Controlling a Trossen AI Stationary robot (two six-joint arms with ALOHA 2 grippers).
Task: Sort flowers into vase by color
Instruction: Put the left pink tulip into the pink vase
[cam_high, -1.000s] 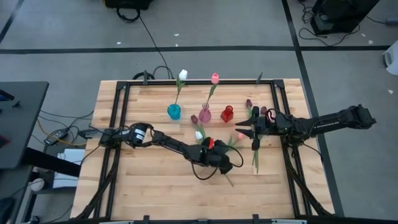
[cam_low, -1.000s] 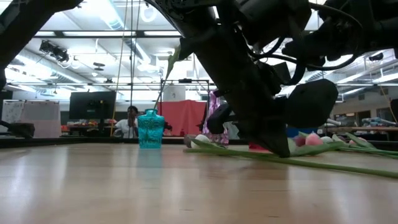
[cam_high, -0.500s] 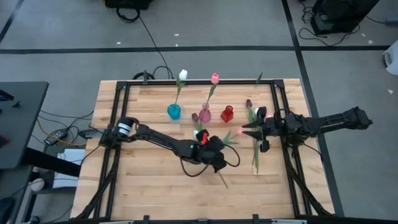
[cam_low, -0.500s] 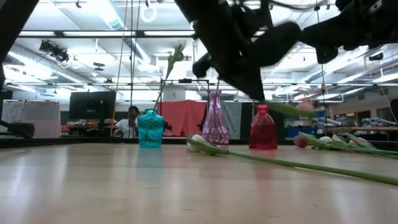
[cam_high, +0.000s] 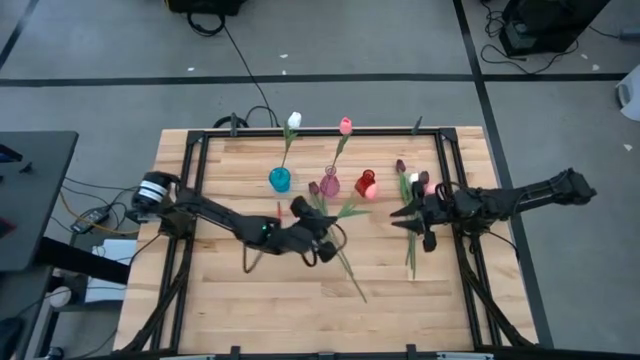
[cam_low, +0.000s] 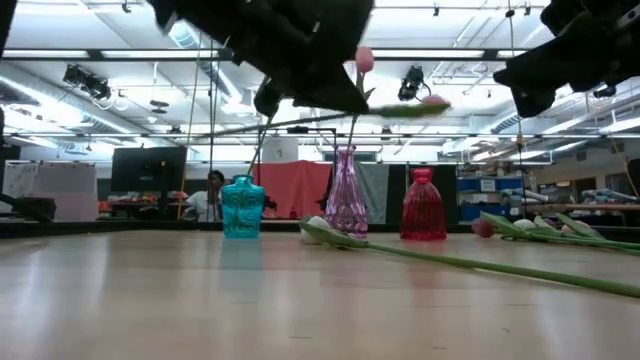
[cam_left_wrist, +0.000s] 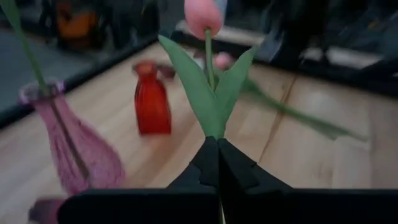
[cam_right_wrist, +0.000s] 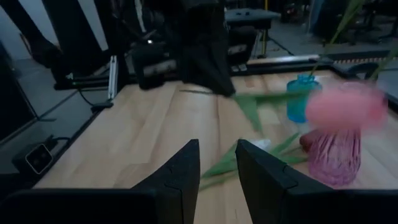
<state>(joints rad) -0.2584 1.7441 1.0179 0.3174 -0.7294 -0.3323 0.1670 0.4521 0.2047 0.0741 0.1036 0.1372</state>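
Note:
My left gripper (cam_high: 328, 222) is shut on a pink tulip (cam_left_wrist: 203, 15) and carries it in the air near the red vase (cam_high: 365, 183). A blue vase (cam_high: 280, 179) holds a white tulip (cam_high: 293, 120), and a pink vase (cam_high: 329, 184) holds a pink tulip (cam_high: 345, 126). More tulips (cam_high: 410, 180) lie flat on the table near my right gripper (cam_right_wrist: 217, 149), which is open and hovers over them. A white tulip (cam_low: 325, 228) lies on its side in front of the pink vase (cam_low: 346, 205). My left gripper (cam_left_wrist: 214, 140) pinches the pink tulip's stem between its two fingers, right where the two leaves start (cam_left_wrist: 213, 127). The stem runs on forward in line with the fingers. The tulip (cam_low: 405, 110) is lifted clear of the table and lies about level, head toward the table's right.
The three vases stand in a row near the table's far edge. A black frame (cam_high: 195, 190) runs around the tabletop. The near half of the wooden table (cam_high: 250, 310) holds only one long stem (cam_high: 352, 280). A person (cam_low: 210, 195) sits in the room beyond.
My left gripper has risen from the table and moved toward the left and far edges, staying shut. The pink tulip has come up with it, lifted clear of the table, and its head has swung toward the red vase.

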